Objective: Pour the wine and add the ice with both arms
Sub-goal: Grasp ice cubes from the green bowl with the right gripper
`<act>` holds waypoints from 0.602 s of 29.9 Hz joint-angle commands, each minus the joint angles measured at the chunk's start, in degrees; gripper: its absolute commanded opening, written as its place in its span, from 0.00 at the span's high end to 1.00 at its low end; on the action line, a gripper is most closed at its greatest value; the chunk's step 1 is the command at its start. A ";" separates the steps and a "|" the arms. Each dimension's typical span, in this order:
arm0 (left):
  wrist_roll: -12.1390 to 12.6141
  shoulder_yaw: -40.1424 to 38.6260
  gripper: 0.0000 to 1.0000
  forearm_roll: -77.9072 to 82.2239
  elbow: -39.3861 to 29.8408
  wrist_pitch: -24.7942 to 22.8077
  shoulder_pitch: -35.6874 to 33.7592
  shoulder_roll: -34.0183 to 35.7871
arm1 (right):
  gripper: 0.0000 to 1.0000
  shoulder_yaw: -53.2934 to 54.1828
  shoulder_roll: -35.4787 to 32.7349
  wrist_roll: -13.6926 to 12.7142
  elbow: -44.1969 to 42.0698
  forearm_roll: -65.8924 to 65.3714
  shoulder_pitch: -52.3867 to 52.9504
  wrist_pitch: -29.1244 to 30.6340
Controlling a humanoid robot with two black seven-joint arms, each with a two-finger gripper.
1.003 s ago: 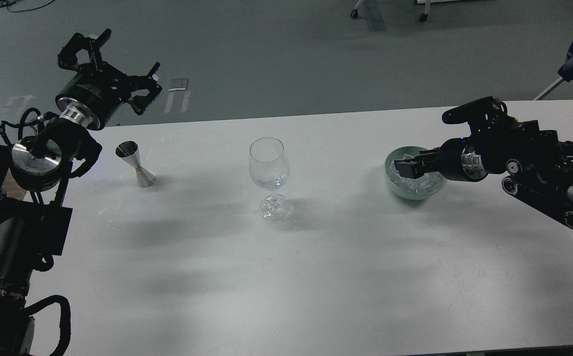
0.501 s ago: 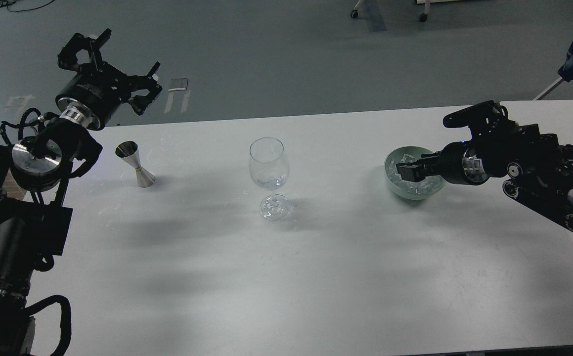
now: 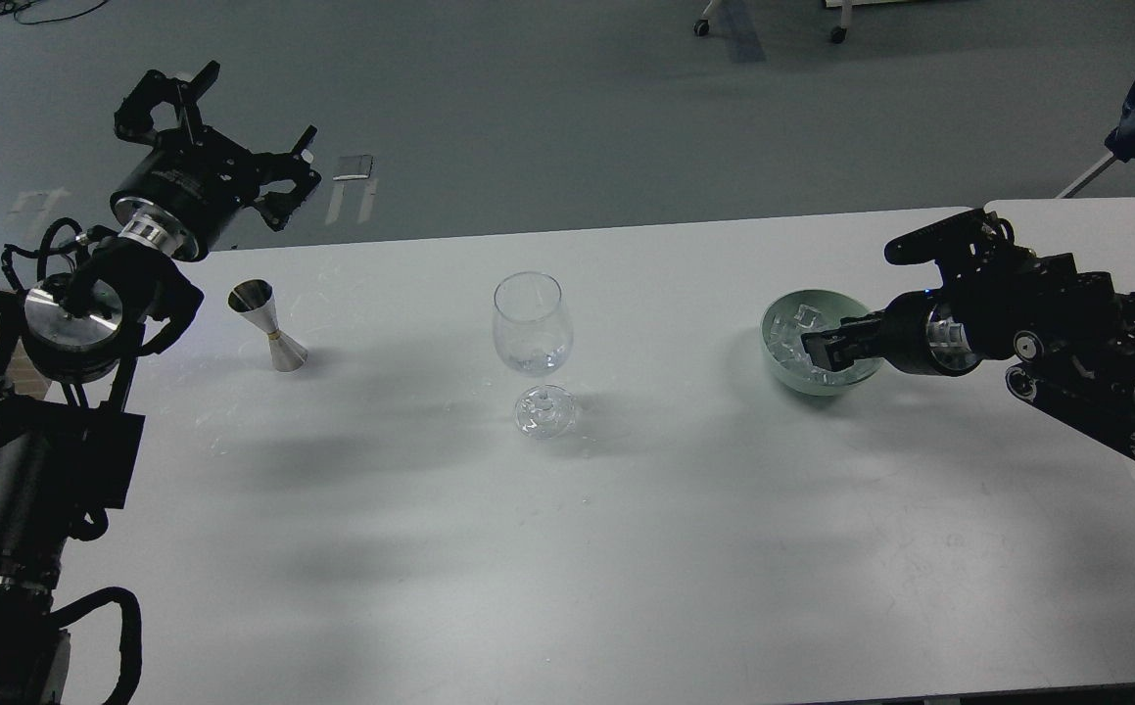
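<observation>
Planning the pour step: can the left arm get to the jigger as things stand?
Probably yes. The left end effector is open, holding nothing, well above the height of the jigger, which stands alone with nothing between them.

White table (image 3: 567, 548), steel jigger (image 3: 271, 327) at left, wine glass (image 3: 532, 338) centre, green ice bowl (image 3: 794, 367) right

dim, cool cast | soft broad shadows on table (image 3: 626, 548) | sharp focus | no glare
</observation>
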 commanded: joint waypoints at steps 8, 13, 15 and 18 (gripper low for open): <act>0.00 0.18 0.02 0.00 0.14 -0.08 0.14 -0.09 | 0.51 0.09 -0.06 -0.01 -0.30 0.02 -0.23 -0.67; 0.00 0.09 0.02 0.09 0.14 -0.08 1.37 -0.35 | 0.58 0.09 0.03 -0.01 -0.48 0.02 -0.23 -1.72; 0.00 0.00 0.02 0.09 0.14 0.00 1.37 -0.35 | 0.58 0.09 0.03 -0.01 -0.56 0.02 -0.32 -2.43; 0.00 0.00 0.02 0.00 0.14 0.00 1.37 -0.27 | 0.58 0.09 0.03 -0.01 -0.56 0.02 -0.50 -2.60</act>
